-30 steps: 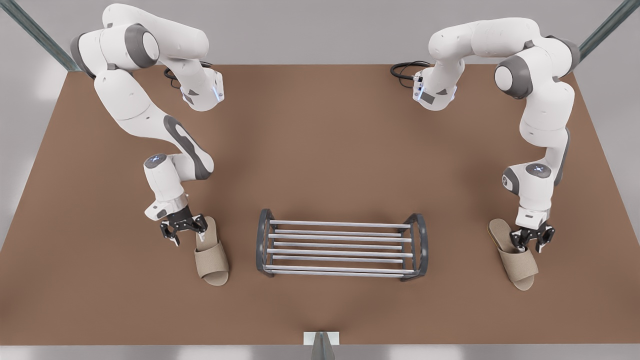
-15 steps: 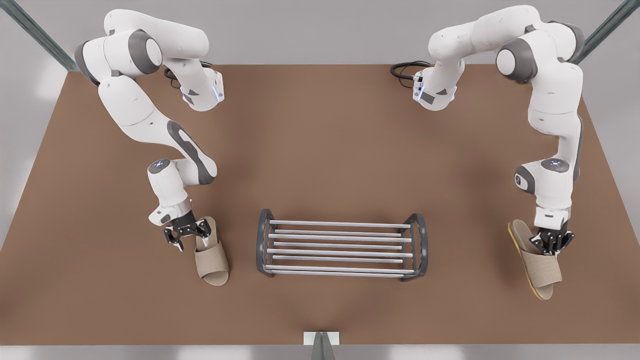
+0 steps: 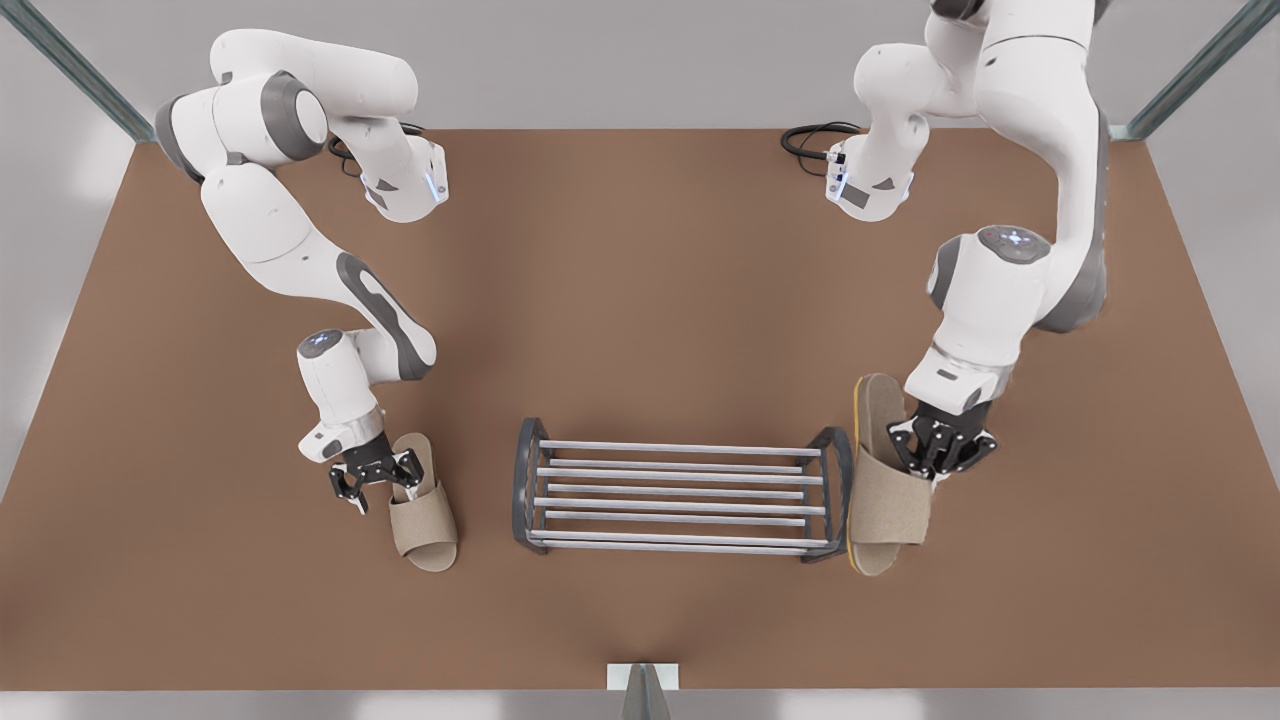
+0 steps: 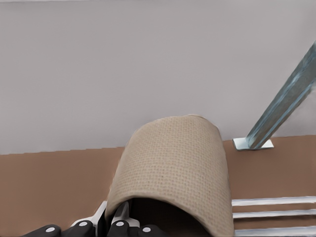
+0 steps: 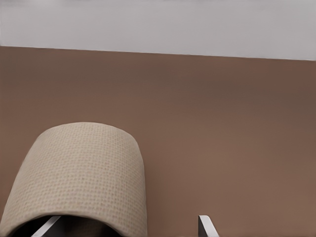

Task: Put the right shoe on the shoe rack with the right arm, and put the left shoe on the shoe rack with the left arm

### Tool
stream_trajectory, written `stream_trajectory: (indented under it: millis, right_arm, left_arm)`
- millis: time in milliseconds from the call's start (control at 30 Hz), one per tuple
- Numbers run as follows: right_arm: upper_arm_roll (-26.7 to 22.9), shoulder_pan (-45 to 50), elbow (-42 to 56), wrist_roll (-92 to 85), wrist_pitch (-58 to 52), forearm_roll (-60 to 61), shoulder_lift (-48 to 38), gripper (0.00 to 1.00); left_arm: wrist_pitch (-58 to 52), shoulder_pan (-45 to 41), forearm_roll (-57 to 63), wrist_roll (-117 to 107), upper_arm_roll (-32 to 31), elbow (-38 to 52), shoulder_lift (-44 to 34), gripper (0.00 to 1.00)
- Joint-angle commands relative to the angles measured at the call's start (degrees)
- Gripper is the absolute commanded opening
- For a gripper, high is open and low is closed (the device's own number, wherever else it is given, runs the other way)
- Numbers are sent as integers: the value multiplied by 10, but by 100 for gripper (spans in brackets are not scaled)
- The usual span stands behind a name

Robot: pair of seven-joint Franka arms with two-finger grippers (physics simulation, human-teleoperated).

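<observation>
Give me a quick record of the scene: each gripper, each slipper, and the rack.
shoe rack: holds no shoe
left shoe: lifted, tilted on edge, by the shoe rack's end at the front view's right
left gripper: shut on left shoe
right shoe: flat on table
right gripper: open, at right shoe's heel

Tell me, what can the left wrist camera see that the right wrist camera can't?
Left wrist view alone: the shoe rack's silver bars, a metal post, and the left hand shut on the edge of the left shoe.
Right wrist view alone: the right hand open, one of its fingers standing apart from the right shoe.
Both share: a beige woven slipper strap up close, the brown table and the grey wall behind.
</observation>
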Motion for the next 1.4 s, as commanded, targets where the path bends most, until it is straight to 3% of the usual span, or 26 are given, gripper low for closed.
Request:
stream_trajectory:
  millis: [0, 100, 300, 333, 367, 500, 900, 1067, 1100, 1133, 1167, 1367]
  right_arm:
    - [0, 0, 0, 1, 0, 1, 0, 100]
    - [0, 0, 8, 0, 0, 1, 5, 100]
    - [0, 0, 16, 1, 0, 1, 12, 100]
    - [0, 0, 16, 1, -1, 2, 12, 95]
    - [0, -1, 16, 2, 0, 3, 12, 77]
    - [0, -2, 16, 8, 0, 4, 13, 21]
    - [16, -11, -3, 92, -7, 4, -41, 21]
    - [16, -2, 1, 153, -182, 5, -138, 21]
    - [17, -2, 5, 157, -210, 4, -152, 21]
    - [22, -1, 31, 164, -294, 5, -176, 21]
    - [37, 2, 79, 190, -394, 4, -183, 21]
    - [37, 40, 253, 265, -690, -44, -192, 21]
  left_arm:
    - [-111, -14, 6, -223, -1, 35, 12, 21]
    - [-156, -55, 49, -263, 0, 119, 65, 21]
    - [-143, -142, 245, -479, 1, 101, 105, 21]
    - [-134, -141, 266, -488, 1, 90, 105, 21]
    - [-114, -140, 288, -505, 1, 76, 105, 21]
    - [-76, -126, 377, -560, 2, 36, 106, 21]
    - [-45, -126, 423, -602, 2, -19, 107, 21]
    - [-46, -126, 425, -601, 2, -19, 107, 21]
    - [-47, -126, 425, -600, 2, -17, 106, 75]
    - [-50, -128, 426, -599, 2, -14, 105, 100]
    - [-52, -131, 426, -599, 2, -14, 105, 100]
    - [-97, -140, 428, -596, -8, -55, 61, 100]
